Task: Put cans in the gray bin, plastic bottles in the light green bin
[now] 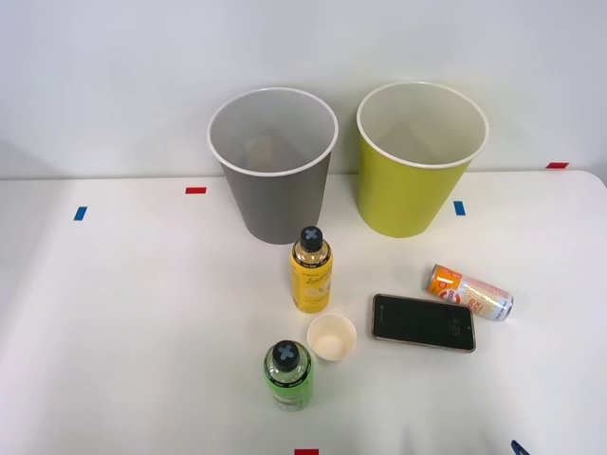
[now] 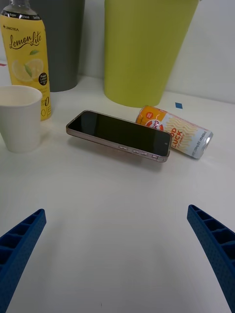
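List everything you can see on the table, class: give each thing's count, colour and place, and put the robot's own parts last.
gray bin: one, gray with white rim, back of table, left of the other bin.
light green bin: one, yellow-green, back right.
plastic bottles: two, upright; yellow before the gray bin, green nearest the robot.
can: one, orange-and-white, lying on its side, right.
paper cup: one, cream, between the bottles.
phone: one, dark, flat, beside the can.
tape marks: several, red and blue.
right end effector: blue ribbed fingers, open.
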`<control>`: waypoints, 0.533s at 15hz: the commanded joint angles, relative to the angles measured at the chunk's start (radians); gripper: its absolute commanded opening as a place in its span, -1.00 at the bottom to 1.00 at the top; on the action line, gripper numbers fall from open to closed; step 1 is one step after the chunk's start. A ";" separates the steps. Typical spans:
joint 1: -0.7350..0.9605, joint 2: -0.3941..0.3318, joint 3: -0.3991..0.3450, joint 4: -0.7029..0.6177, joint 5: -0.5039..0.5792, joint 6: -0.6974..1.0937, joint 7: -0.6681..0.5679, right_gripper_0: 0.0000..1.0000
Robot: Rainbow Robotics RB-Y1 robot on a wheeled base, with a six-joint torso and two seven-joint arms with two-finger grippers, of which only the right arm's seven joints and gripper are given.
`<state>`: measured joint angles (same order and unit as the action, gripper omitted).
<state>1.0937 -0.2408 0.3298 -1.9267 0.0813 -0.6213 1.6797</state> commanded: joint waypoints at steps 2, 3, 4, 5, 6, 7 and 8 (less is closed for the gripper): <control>0.000 0.000 0.000 0.000 0.000 0.000 0.000 1.00; 0.000 0.000 0.000 0.000 0.000 0.000 0.000 1.00; 0.000 0.000 0.000 0.000 0.000 0.000 0.000 1.00; 0.000 0.000 0.000 0.000 0.000 0.000 0.000 1.00; 0.000 0.000 0.000 0.000 0.000 0.000 0.000 1.00; 0.000 0.000 0.000 0.000 0.000 0.000 0.000 1.00; 0.000 0.000 0.000 0.000 0.000 0.000 0.000 1.00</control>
<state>1.0937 -0.2408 0.3298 -1.9267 0.0813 -0.6213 1.6797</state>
